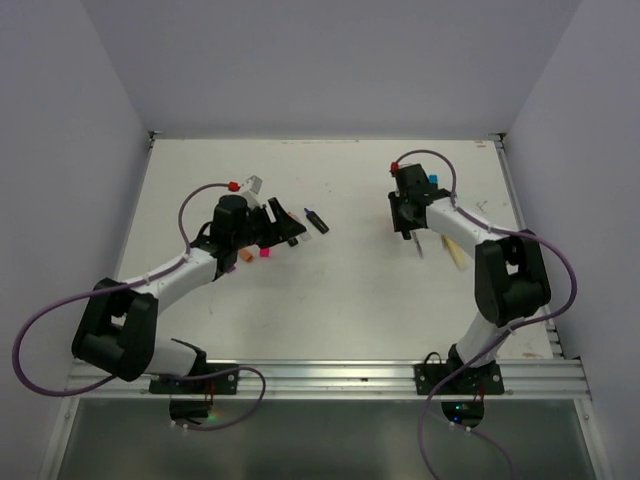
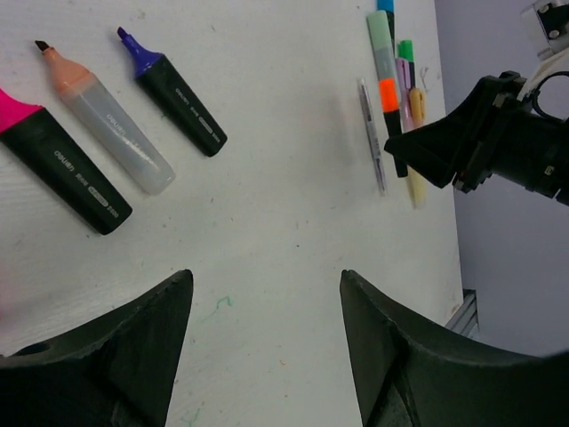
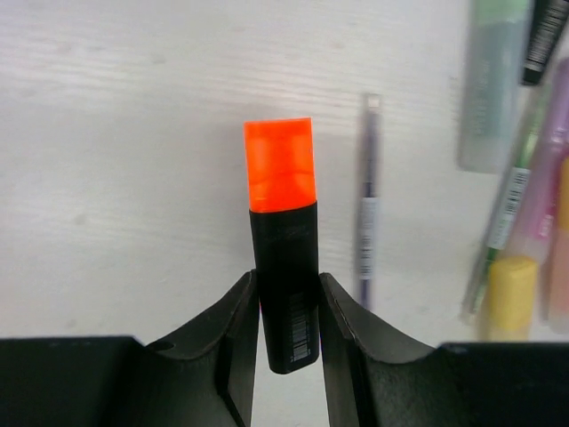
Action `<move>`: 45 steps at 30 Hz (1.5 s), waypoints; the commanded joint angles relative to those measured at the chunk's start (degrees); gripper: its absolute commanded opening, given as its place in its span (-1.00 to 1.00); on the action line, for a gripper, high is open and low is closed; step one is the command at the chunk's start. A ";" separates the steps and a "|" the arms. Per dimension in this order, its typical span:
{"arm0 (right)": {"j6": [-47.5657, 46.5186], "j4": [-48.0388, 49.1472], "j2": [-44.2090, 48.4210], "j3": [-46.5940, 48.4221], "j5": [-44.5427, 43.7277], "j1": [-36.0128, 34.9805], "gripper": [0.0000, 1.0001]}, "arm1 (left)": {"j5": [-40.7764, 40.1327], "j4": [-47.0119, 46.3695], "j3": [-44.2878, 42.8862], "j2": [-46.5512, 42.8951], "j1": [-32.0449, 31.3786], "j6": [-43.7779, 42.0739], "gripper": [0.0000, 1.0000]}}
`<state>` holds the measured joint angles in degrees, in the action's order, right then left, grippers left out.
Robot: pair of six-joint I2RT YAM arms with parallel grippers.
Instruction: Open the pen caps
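Note:
My right gripper [image 3: 286, 285] is shut on the black body [image 3: 284, 249] of a highlighter. Its orange pen cap [image 3: 280, 165] is still on and sticks out past the fingertips. The left wrist view shows the same orange cap [image 2: 388, 94] beside the right gripper [image 2: 427, 147]. My left gripper [image 2: 266, 276] stands open over bare table with nothing between its fingers. Three uncapped highlighters lie ahead of it: a pink-tipped black one [image 2: 62, 165], an orange-tipped clear one [image 2: 111, 133] and a purple-tipped black one [image 2: 178, 102]. Loose orange [image 1: 245, 257] and pink [image 1: 265, 253] caps lie by the left arm.
Right of the held highlighter lie a thin grey pen [image 3: 367, 205], a pastel green highlighter [image 3: 487, 89] and a yellow-capped one [image 3: 508, 289], close together. White walls close the table [image 1: 340, 300] at the back and sides. A metal rail [image 1: 330, 378] runs along the near edge.

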<state>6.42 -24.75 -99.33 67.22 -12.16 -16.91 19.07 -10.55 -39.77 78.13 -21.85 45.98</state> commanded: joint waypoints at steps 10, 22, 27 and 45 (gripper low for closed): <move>2.37 6.21 8.01 -1.66 12.16 -15.70 -1.00 | 0.97 3.50 -13.13 10.63 -1.79 3.95 0.29; 4.39 8.40 6.61 0.89 15.24 -22.20 -1.00 | -0.88 2.90 -16.30 15.74 -4.96 6.76 0.29; 5.19 9.72 6.95 0.72 15.94 -23.43 -1.00 | -1.40 2.90 -16.83 16.70 -5.93 6.93 0.29; 6.68 11.39 7.75 0.54 17.08 -24.84 -1.00 | -1.84 1.15 -16.75 17.15 -7.33 7.11 -0.72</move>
<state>12.60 -15.73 -93.38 65.78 4.03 -41.36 17.91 -8.40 -54.76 95.31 -28.73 54.11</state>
